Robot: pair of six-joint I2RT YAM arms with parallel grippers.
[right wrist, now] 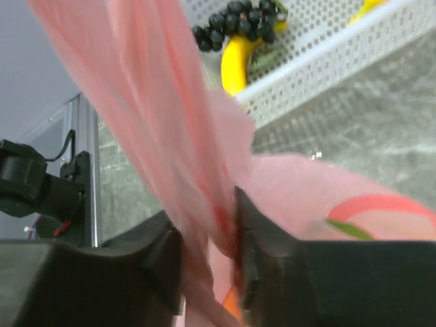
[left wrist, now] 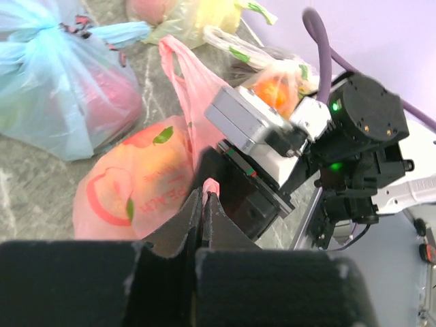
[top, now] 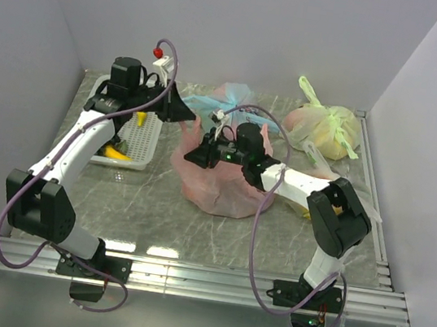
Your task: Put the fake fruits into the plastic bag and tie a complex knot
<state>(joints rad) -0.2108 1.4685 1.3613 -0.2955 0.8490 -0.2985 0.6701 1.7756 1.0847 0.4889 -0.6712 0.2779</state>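
Left gripper (left wrist: 205, 196) clenches the plastic bag (top: 216, 189) mid-frame and right gripper is closing on it, so I'd cross its handles (left wrist: 178, 71) slowly under even tension.

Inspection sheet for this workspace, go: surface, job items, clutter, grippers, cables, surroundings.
Surface: grey marbled table, no spills seen.
Job's things: pink bag mid-table, untied, plastic stretched upward; banana and grape bunch in the white basket, not bagged.
Clutter: light blue bag, knotted, and pale green bag, both behind the pink one.
Grippers: left gripper shut on a pink handle; right gripper closing on pink plastic.
Cables: purple cables loop loosely along both arms.
Surroundings: plain white walls; metal rails at the near edge.
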